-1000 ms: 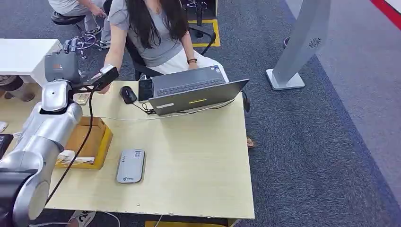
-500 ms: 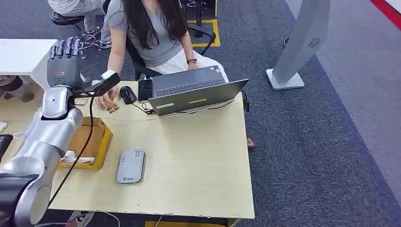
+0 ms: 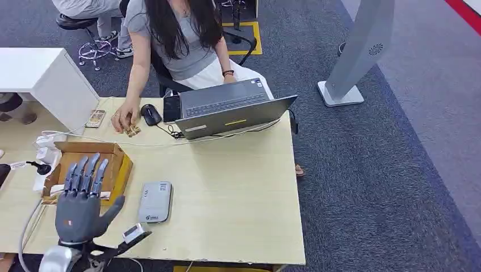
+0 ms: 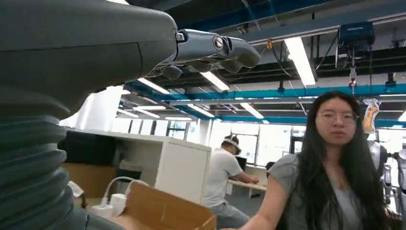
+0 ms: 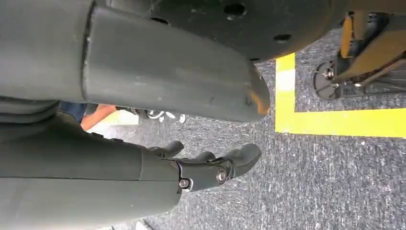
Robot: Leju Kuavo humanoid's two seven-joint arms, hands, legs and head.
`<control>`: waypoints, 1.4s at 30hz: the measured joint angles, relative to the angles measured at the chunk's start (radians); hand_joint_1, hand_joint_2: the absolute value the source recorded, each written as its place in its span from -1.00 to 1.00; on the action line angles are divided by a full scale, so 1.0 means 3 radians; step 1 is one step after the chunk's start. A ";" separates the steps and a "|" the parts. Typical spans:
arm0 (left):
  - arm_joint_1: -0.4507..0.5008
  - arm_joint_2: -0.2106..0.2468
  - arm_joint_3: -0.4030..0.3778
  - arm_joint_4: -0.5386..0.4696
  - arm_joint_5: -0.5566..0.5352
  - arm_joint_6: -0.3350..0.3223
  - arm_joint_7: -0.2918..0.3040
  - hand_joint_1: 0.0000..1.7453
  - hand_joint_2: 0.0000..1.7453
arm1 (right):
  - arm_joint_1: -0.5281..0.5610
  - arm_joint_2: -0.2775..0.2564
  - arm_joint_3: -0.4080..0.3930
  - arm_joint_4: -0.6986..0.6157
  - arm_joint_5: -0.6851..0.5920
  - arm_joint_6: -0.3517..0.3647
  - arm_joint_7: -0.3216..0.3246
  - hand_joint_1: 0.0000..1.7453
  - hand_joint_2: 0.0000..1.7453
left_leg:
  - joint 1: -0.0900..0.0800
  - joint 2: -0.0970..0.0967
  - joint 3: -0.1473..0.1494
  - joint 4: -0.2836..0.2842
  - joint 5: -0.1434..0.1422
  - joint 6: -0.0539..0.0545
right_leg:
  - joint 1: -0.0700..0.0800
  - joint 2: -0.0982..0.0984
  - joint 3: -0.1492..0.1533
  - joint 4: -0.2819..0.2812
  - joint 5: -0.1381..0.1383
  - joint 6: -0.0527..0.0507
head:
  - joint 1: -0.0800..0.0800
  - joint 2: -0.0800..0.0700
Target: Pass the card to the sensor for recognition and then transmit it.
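A small tan card [image 3: 134, 131] lies on the table by the black mouse [image 3: 151, 113], under the fingertips of a seated person's hand [image 3: 123, 120]. The grey card sensor [image 3: 155, 202] lies flat near the table's front edge. My left hand [image 3: 82, 201] stands upright to the left of the sensor, palm away from me, fingers spread and holding nothing; its fingers [image 4: 210, 48] also reach out in the left wrist view. My right hand [image 5: 210, 168] hangs over the carpet, fingers loosely apart and holding nothing.
An open cardboard box [image 3: 116, 150] sits just beyond my left hand. A laptop [image 3: 227, 107] stands at the table's far edge before the person [image 3: 181, 39]. A phone [image 3: 95, 118] and a white power strip [image 3: 48, 141] lie at the far left.
My left arm has drawn back from the far side of the table to the front edge by the sensor. The person has the card and has set it down beside the mouse.
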 joint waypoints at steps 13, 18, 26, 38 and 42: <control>0.0504 0.0047 0.0144 -0.0406 0.0095 -0.0316 0.0154 -1.00 1.00 | -0.0005 0.0000 -0.0122 -0.0001 -0.0010 0.0005 -0.0005 -1.00 -1.00 | 0.0001 -0.0017 0.0007 0.0000 0.0001 0.0001 | 0.0001 -0.0018 0.0014 0.0000 0.0000 -0.0001 | 0.0000 0.0000; 0.0504 0.0052 0.0169 -0.0405 0.0098 -0.0412 0.0191 -1.00 1.00 | -0.0006 0.0000 -0.0131 -0.0001 -0.0006 0.0006 -0.0003 -1.00 -1.00 | 0.0001 -0.0017 0.0008 0.0000 0.0002 0.0001 | 0.0001 -0.0018 0.0014 0.0000 0.0000 -0.0001 | -0.0001 0.0000; -0.0120 0.0254 0.0679 0.0388 -0.0030 -0.1466 0.0506 -1.00 1.00 | -0.0030 0.0000 -0.0182 -0.0005 0.0156 0.0072 0.0052 -1.00 -1.00 | 0.0006 -0.0035 0.0014 0.0000 0.0009 -0.0006 | 0.0002 -0.0033 0.0026 0.0001 0.0001 -0.0002 | 0.0000 0.0000; -0.0389 0.0278 0.0748 0.0797 0.0013 -0.1574 0.0491 -1.00 1.00 | -0.0037 0.0000 -0.0182 -0.0006 0.0210 0.0127 0.0053 -1.00 -1.00 | 0.0005 -0.0037 0.0013 0.0000 0.0009 -0.0006 | 0.0003 -0.0032 0.0026 0.0000 0.0000 -0.0001 | 0.0001 0.0000; -0.0422 0.0278 0.0750 0.0867 0.0015 -0.1578 0.0455 -1.00 1.00 | -0.0037 0.0000 -0.0182 -0.0008 0.0212 0.0127 0.0053 -1.00 -1.00 | 0.0005 -0.0037 0.0014 0.0000 0.0009 -0.0006 | 0.0003 -0.0032 0.0026 0.0000 0.0000 -0.0001 | 0.0001 0.0000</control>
